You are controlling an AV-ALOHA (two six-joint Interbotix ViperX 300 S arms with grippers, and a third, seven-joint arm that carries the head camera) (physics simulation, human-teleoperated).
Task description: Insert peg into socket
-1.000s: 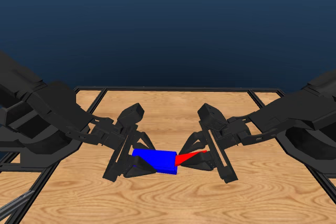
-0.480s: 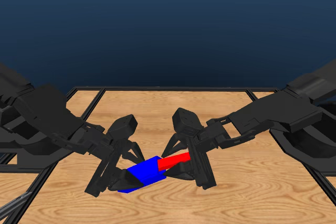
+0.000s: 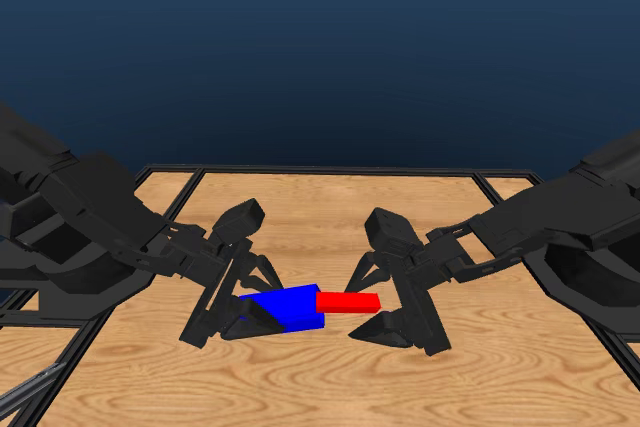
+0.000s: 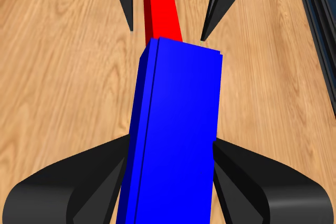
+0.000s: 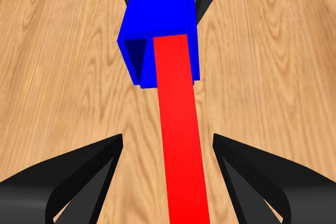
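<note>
The blue socket (image 3: 285, 307) is held just above the table, with my left gripper (image 3: 268, 304) shut on it; both jaws press its sides in the left wrist view (image 4: 170, 142). The red peg (image 3: 348, 301) lies level, and its left end sits inside the socket's hollow end (image 5: 137, 59). The rest of the peg (image 5: 181, 145) sticks out toward my right arm. My right gripper (image 3: 360, 309) stands open around that free end, with a gap between each jaw and the peg in the right wrist view (image 5: 167, 141). From the left wrist, the peg (image 4: 161, 9) pokes out beyond the socket (image 4: 176, 129).
The wooden table (image 3: 320, 387) has a black frame (image 3: 330, 171) along its far edge and rails (image 3: 60, 362) at both sides. Both arms reach in low from left and right and meet at mid-table.
The socket and peg have turned from tilted to level and shifted a little right. My right gripper's jaws have spread away from the peg, which stays in the socket.
</note>
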